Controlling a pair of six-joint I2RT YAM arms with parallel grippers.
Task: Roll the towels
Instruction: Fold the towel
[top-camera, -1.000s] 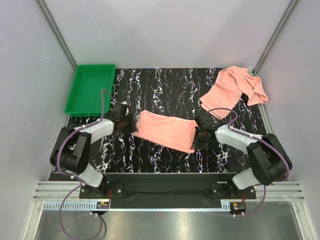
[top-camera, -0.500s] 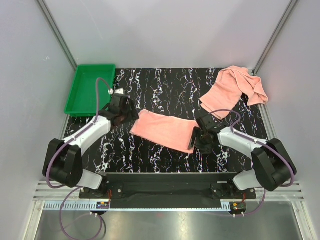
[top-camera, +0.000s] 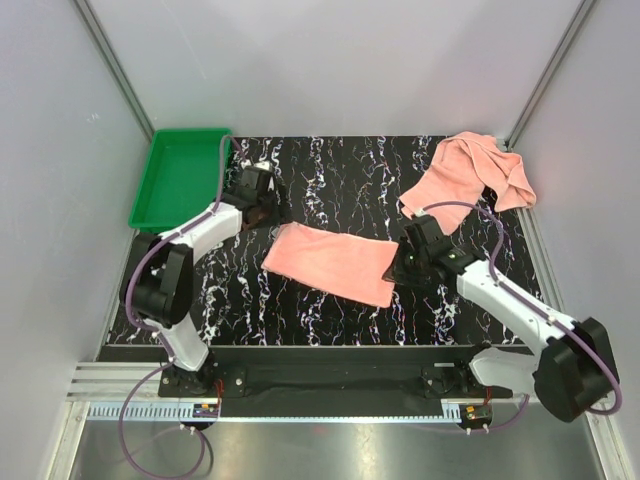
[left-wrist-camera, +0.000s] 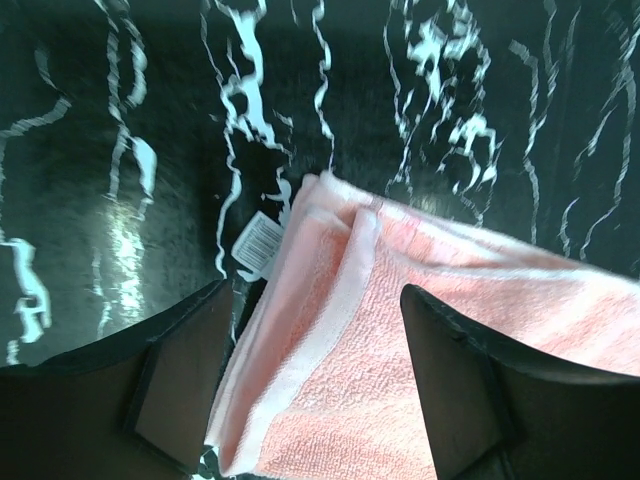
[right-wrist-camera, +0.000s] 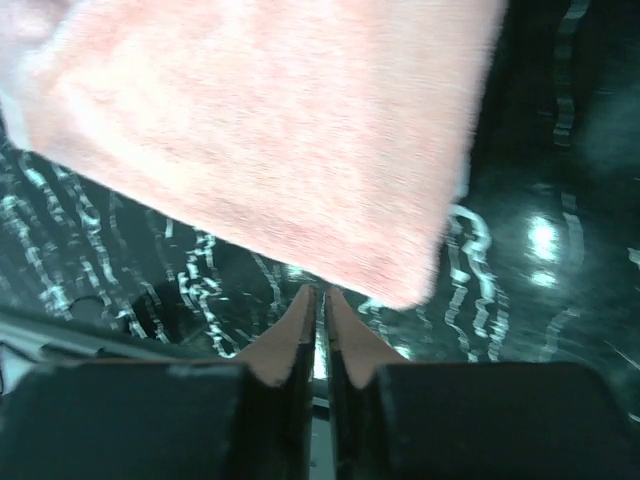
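At the counter's middle the folded salmon-pink terry towel (top-camera: 335, 262) lies unrolled, the crumpled pink towel (top-camera: 470, 178) at the far right corner. The left gripper (left-wrist-camera: 312, 300) is spread and the right gripper (right-wrist-camera: 318, 296) pressed together, seemingly empty, each at one end. Rolling probably starts by pinching an end.

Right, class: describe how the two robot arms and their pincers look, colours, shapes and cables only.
Both the left arm and right arm have white shells with bulky black joints; a thin purple cable loops along each. The left pincer and right pincer have flat dark fingers.

Your black marbled worktop (top-camera: 340, 170) carries a flat folded towel (top-camera: 335, 262) at centre, a crumpled towel (top-camera: 470, 180) far right, and a green tray (top-camera: 185, 180) far left.
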